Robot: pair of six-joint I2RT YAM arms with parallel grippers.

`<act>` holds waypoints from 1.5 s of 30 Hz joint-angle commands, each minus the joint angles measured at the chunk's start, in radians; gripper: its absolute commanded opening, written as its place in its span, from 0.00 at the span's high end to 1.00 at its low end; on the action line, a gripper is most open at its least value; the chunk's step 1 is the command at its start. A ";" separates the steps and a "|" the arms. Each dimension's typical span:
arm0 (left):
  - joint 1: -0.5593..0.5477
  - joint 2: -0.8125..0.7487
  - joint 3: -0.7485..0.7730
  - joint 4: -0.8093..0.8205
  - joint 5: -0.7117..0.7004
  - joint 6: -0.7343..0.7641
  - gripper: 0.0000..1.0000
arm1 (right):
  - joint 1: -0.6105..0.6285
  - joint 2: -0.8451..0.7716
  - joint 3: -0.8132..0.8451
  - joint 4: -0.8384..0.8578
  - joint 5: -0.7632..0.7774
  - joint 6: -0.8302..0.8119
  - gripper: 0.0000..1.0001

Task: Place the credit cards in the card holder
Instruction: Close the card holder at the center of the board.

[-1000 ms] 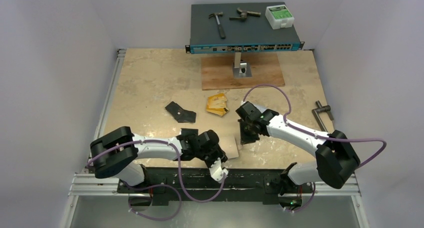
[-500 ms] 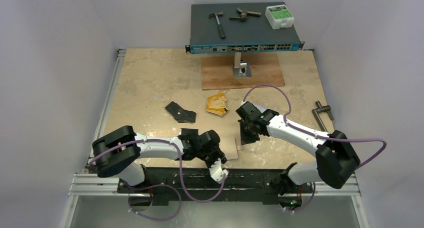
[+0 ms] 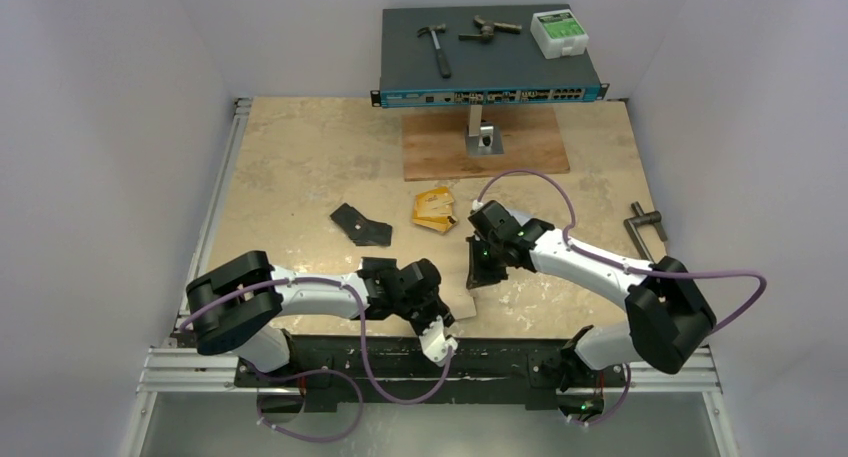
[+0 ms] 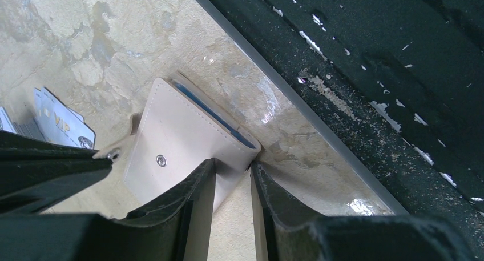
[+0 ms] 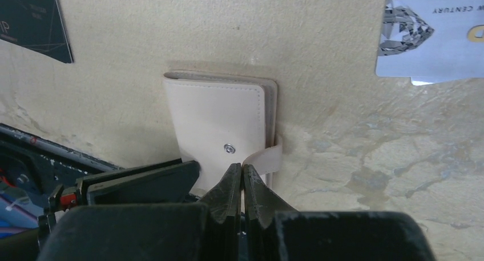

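1. While the orange-gold credit cards [image 3: 433, 210] sit stacked mid-table, a fanned pile of black credit cards [image 3: 360, 224] lies to their left. A network switch [image 3: 490, 62] carrying a hammer [image 3: 436, 47] stands at the top of the frame, above a wooden board [image 3: 485, 147].
2. Both arms crowd the card holder [image 5: 217, 118] at lower centre and hide most of it from above. In the right wrist view a silvery credit card [image 5: 439, 38] lies off its upper right and a black card [image 5: 34, 21] off its upper left.
3. It lies flat and folded shut near the bottom edge of the table [image 3: 300, 167], stud face up, with its long axis running up and down the right wrist frame.
4. The left gripper [image 4: 231, 169], low and reaching in from the lower left, clamps the holder's corner between its fingers.
5. The right gripper [image 5: 240, 169], angled in from the right, has its fingers pressed together on the free end of the snap tab [image 5: 268, 154].
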 commanded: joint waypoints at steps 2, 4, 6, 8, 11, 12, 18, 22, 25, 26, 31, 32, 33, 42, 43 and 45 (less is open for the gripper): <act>0.010 0.010 0.027 -0.026 0.031 -0.015 0.72 | -0.002 0.024 -0.007 0.100 -0.063 0.026 1.00; 0.012 0.010 0.027 -0.027 0.033 -0.014 0.71 | -0.001 0.036 -0.016 0.121 -0.077 0.032 1.00; 0.013 0.012 0.026 -0.028 0.033 -0.015 0.72 | -0.001 0.048 -0.025 0.139 -0.083 0.037 1.00; 0.013 0.012 0.026 -0.031 0.035 -0.016 0.71 | -0.002 0.059 -0.034 0.153 -0.082 0.040 1.00; 0.013 0.011 0.024 -0.034 0.033 -0.016 0.71 | -0.001 0.069 -0.049 0.171 -0.083 0.046 1.00; 0.013 0.011 0.024 -0.036 0.032 -0.015 0.72 | 0.000 0.072 -0.054 0.177 -0.086 0.047 1.00; 0.015 0.011 0.026 -0.038 0.031 -0.019 0.72 | 0.002 0.082 -0.062 0.170 -0.067 0.042 1.00; 0.015 0.010 0.027 -0.043 0.029 -0.023 0.72 | 0.015 0.092 -0.052 0.141 -0.045 0.025 1.00; 0.015 0.011 0.027 -0.044 0.029 -0.021 0.72 | 0.033 0.097 -0.038 0.115 -0.029 0.015 1.00; 0.015 0.011 0.028 -0.044 0.029 -0.021 0.72 | 0.040 0.100 -0.033 0.110 -0.022 0.014 1.00; 0.015 0.008 0.035 -0.047 0.029 -0.029 0.73 | 0.084 0.142 0.005 0.076 0.028 0.011 1.00; 0.015 0.007 0.035 -0.048 0.028 -0.028 0.73 | 0.094 0.152 0.014 0.067 0.039 0.010 1.00; 0.015 0.005 0.035 -0.049 0.027 -0.028 0.73 | 0.106 0.163 0.023 0.058 0.051 0.009 1.00; 0.015 0.001 0.026 -0.044 0.028 -0.039 0.74 | 0.158 0.186 0.029 -0.003 0.136 0.026 1.00; 0.015 0.002 0.026 -0.044 0.028 -0.040 0.74 | 0.158 0.178 0.021 -0.005 0.139 0.032 1.00; 0.016 0.002 0.026 -0.044 0.026 -0.039 0.74 | 0.162 0.159 0.004 -0.005 0.144 0.047 1.00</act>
